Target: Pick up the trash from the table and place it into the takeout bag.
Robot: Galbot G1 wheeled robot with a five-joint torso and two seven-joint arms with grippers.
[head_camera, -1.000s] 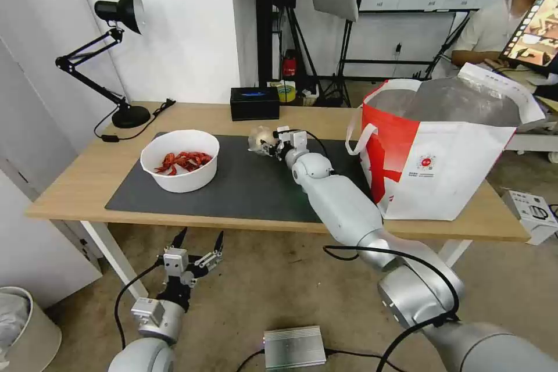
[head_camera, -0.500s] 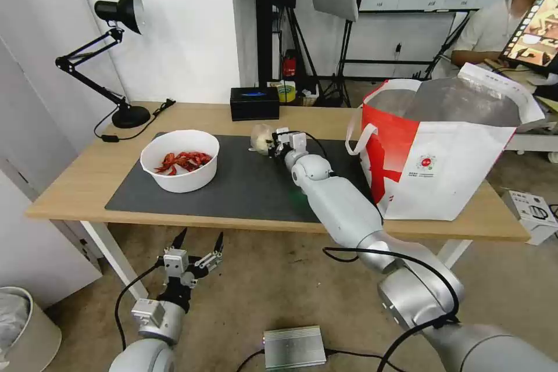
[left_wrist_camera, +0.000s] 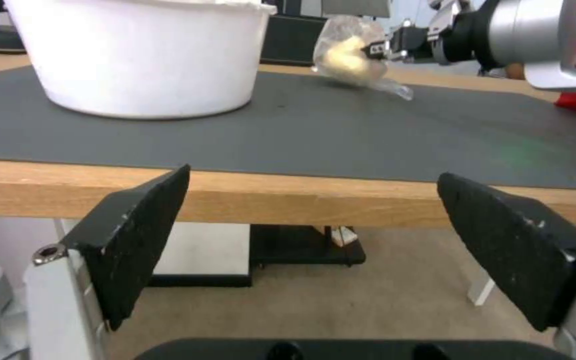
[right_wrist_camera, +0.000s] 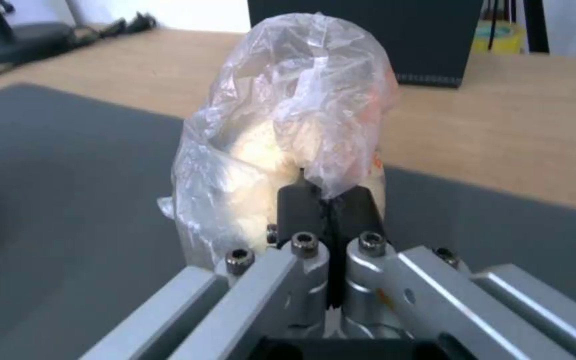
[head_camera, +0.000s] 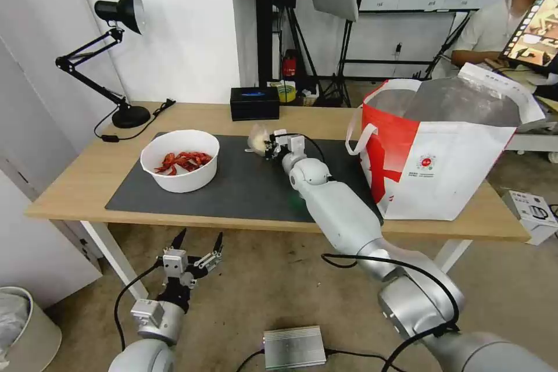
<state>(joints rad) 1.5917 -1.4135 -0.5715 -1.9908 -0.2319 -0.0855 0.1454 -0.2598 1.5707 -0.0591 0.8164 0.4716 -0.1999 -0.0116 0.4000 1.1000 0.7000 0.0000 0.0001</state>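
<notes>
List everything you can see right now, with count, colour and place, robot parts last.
Long light-wood table: one, carrying a large dark grey mat.
White round bowl of red crayfish shells: one, on the mat's left part.
Balled clear plastic bag: one, clear with pale contents, above the mat's far edge, pinched by the right gripper.
Large boxy white and red takeout bag: one, open, foil-lined, on the table's right end.
Black rectangular tissue box: one, at the table's far edge.
Black desk lamp: one, far left corner.
Silver metal box: one, on the floor.
Right gripper: shut on the bag.
Left gripper: open, parked below the table's near edge.
</notes>
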